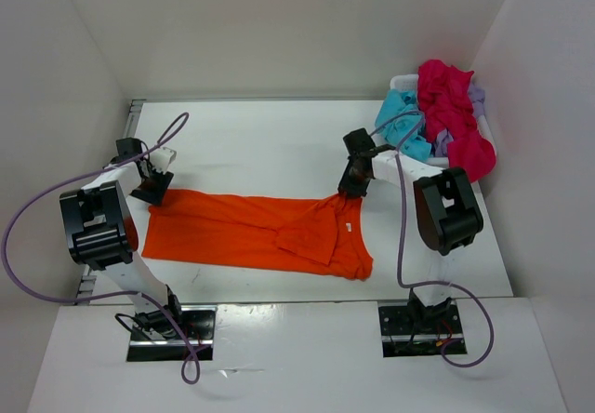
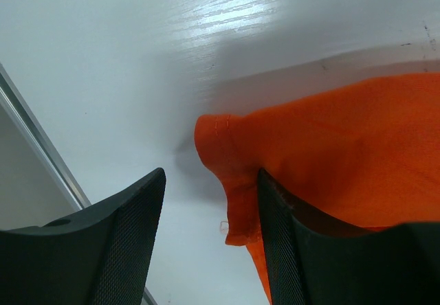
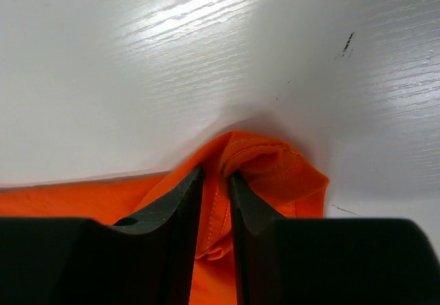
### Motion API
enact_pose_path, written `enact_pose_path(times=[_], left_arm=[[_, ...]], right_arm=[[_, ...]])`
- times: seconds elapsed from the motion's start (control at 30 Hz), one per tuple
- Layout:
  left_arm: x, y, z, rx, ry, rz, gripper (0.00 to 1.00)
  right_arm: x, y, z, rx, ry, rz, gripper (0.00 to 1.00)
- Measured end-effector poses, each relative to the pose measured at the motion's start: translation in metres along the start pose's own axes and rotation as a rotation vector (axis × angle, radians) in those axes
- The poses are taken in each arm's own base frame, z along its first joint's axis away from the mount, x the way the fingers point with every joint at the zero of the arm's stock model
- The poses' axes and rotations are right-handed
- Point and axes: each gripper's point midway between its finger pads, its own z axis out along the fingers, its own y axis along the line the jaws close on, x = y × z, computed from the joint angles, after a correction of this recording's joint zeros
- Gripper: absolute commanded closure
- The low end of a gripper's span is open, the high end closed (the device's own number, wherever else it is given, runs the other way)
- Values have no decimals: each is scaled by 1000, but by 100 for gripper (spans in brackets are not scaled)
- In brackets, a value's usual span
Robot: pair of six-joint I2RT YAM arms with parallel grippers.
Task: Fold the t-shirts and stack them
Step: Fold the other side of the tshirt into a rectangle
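No legible text, brand, number or sign in any view. Only candidate: a small white tag (image 1: 347, 230) on the bright orange cloth t-shirt (image 1: 232, 232), toward its right end, too small to read.

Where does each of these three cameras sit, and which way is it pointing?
Top external: fixed above and behind the arms, looking down at the table; both arms and their bases show.
Left wrist: rides the left arm, looking past the open left gripper at a corner of the orange t-shirt.
Right wrist: rides the right arm, looking past the right gripper pinching a fold of that shirt.
Shared: all three see the orange t-shirt on the table.
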Motion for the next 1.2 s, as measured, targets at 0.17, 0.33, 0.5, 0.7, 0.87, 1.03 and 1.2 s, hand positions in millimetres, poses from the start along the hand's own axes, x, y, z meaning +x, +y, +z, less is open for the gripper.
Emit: enact_pose_path(times=[0.17,0.33,0.5,0.7,0.87,1.03,1.2], left_arm=[[0,0,0,0,0,0,38],[0,0,0,1,0,0,39],[0,-1,0,3,-1,0,39],[0,-1,0,3,-1,0,39],[0,-1,0,3,-1,1,39],[0,-1,1,5,0,1,39],[0,-1,1,5,0,1,39]], right_arm=[[9,-5,6,19,39,-5,81],[15,-2,6,-2,73,-10,100],[21,1,2,-23,103,-9,100],[23,10,-23,-80,122,-10,100],[25,18,-41,-126,132,-10,100],[23,22,-57,-172,135,0,100],[24,17,-57,-177,154,8,100]])
